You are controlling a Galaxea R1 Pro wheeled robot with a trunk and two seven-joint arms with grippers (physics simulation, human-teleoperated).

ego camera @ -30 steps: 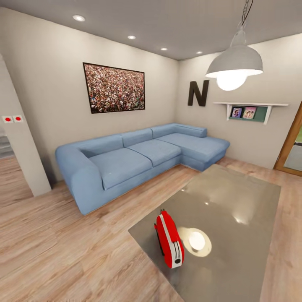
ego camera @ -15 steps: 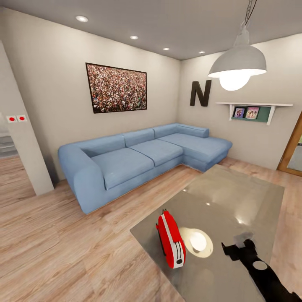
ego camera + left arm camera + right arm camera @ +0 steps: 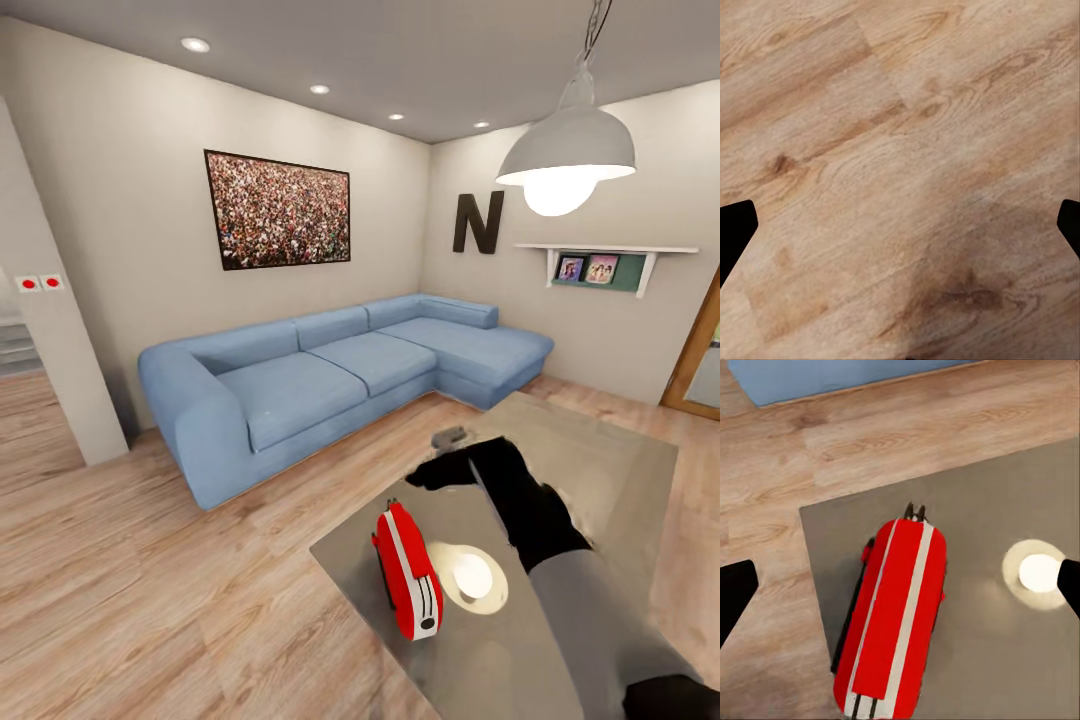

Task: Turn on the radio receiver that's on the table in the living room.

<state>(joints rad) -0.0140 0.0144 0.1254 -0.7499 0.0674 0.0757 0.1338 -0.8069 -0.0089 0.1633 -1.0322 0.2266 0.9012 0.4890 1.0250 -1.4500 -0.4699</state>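
Note:
The red radio receiver (image 3: 405,572) with a white stripe stands upright near the near left corner of the glossy grey table (image 3: 600,470). My right arm reaches over the table, and my right gripper (image 3: 441,458) hangs above and just beyond the radio, apart from it. In the right wrist view the radio receiver (image 3: 896,622) lies straight below, between the widely spread dark fingertips (image 3: 735,589), so this gripper is open and empty. My left gripper (image 3: 900,229) is open over bare plank floor, its fingertips (image 3: 733,225) at the frame's sides.
A blue corner sofa (image 3: 330,375) runs along the far walls beyond the table. A white pendant lamp (image 3: 566,150) hangs over the table and mirrors as a bright spot (image 3: 470,577) beside the radio. A wall corner (image 3: 55,340) stands at left, a wooden door frame (image 3: 697,350) at right.
My right arm came into view from the lower right and swung up and left over the table, to above and beyond the radio. The radio has stayed in place.

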